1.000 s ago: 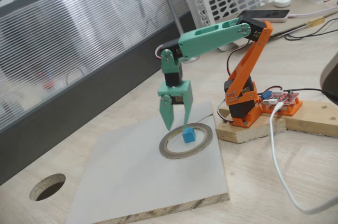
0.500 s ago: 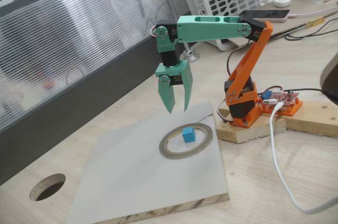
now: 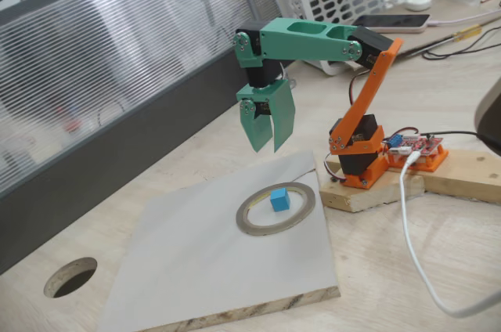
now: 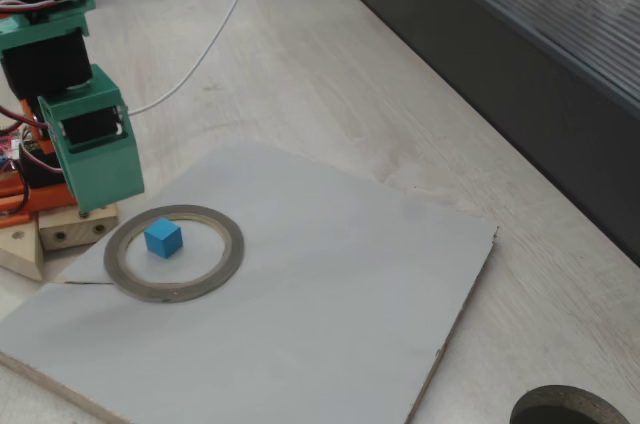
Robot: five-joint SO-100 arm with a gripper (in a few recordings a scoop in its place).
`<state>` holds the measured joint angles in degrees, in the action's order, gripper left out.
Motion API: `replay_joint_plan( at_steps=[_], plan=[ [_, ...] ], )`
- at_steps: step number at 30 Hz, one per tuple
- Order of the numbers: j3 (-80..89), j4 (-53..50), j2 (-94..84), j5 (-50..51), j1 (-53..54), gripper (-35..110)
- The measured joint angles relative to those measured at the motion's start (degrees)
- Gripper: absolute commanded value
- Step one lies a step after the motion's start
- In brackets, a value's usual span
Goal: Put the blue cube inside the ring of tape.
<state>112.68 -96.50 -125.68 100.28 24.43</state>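
Sitting inside the ring of tape (image 3: pixel 275 208), blue cube (image 3: pixel 279 199) (jaws parted above, empty), tabletop hole (image 3: pixel 70 276) nearby.

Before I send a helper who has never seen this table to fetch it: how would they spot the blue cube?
Find the pale grey board on the wooden table. Near its far corner lies the ring of tape; the blue cube sits inside it, the only bright blue thing there.

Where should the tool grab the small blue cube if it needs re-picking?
Probably straight down from above, closing on two opposite side faces of the small sky-blue cube. It sits flat inside the thin grey-brown tape ring, whose low rim leaves those faces exposed.
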Motion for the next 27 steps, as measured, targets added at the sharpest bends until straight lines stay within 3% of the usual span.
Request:
replay_joint_plan(
  at_steps=[3, 9, 16, 27],
  plan=[
    [0.00, 0.00, 0.00, 0.00, -0.26, 22],
    [0.00, 0.00, 0.00, 0.00, 0.26, -2],
    [0.00, -0.62, -0.18, 0.00, 0.35, -1],
    [0.00, -14.50, -0.18, 0.00, 0.44, -1]
  ],
)
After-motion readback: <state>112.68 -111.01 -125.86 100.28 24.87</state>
